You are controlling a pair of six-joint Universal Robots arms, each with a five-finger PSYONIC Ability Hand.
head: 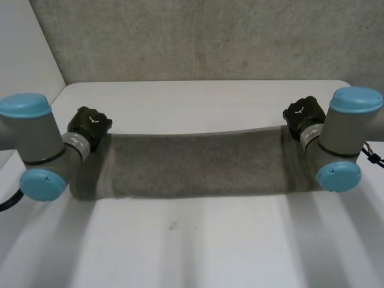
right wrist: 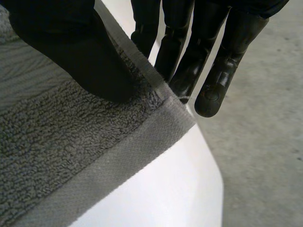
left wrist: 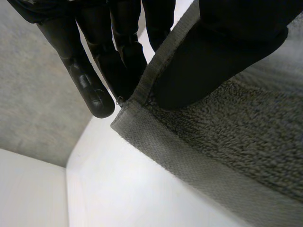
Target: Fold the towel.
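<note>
A grey towel (head: 192, 165) hangs stretched between my two hands above the white table (head: 198, 240). My left hand (head: 89, 125) holds its left end. In the left wrist view the thumb (left wrist: 222, 56) presses a corner of the towel (left wrist: 227, 142) against the fingers (left wrist: 94, 90). My right hand (head: 304, 114) holds the right end. In the right wrist view its thumb (right wrist: 80, 56) pinches the other corner of the towel (right wrist: 71, 142) against the fingers (right wrist: 189, 71). Both corners show a woven hem band.
A grey concrete wall (head: 204, 36) stands behind the table's far edge. A white panel (head: 24, 54) closes the left side. The table's rounded far corners lie just beyond each hand.
</note>
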